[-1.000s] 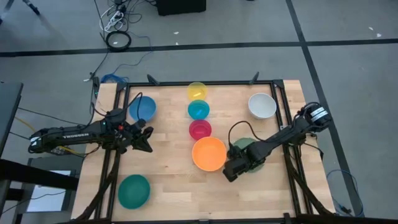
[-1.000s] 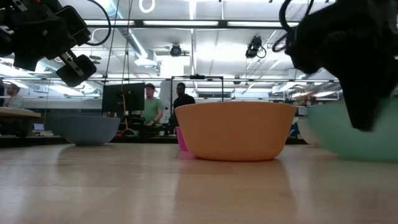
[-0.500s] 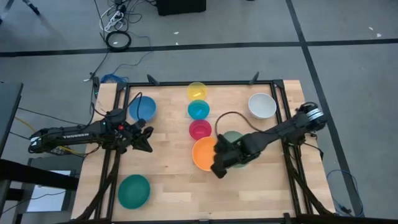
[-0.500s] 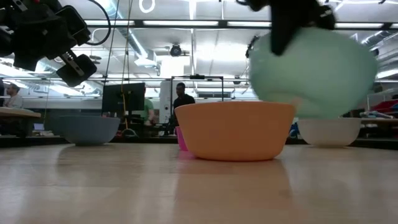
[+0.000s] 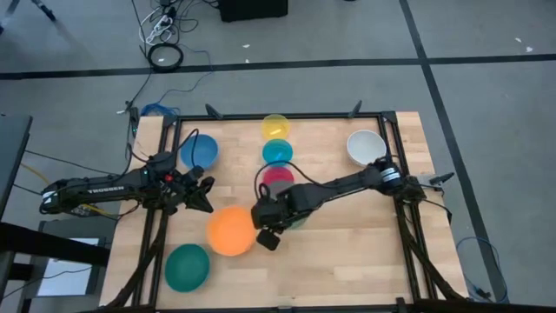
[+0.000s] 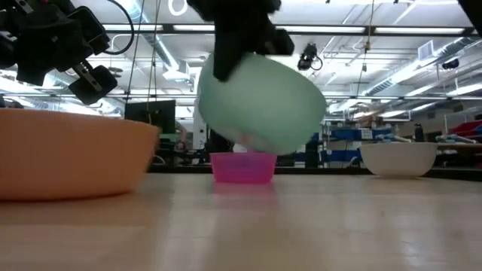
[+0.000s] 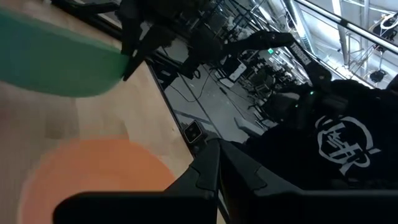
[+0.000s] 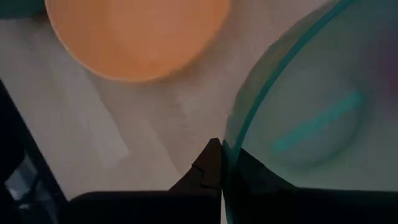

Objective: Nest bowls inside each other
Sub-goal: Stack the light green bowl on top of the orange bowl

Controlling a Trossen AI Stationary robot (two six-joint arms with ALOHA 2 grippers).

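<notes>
1. Wooden table [image 5: 347, 252] carries the bowls, with grey floor around it.
2. At the left edge, the left gripper [image 5: 204, 193] hovers with jaws nearly shut, holding nothing, beside the blue bowl [image 5: 199, 152].
3. One dark green bowl [image 5: 187, 266] sits at the near left, and the orange bowl [image 5: 231, 231] lies just right of it.
4. Yellow bowl [image 5: 275, 127], cyan bowl [image 5: 277, 153] and magenta bowl [image 5: 279, 177] line the middle.
5. The right gripper [image 5: 271, 224] pinches the rim of the other green bowl [image 6: 260, 105], lifted and tilted near the magenta one.
6. White bowl [image 5: 366, 147] sits far right.
</notes>
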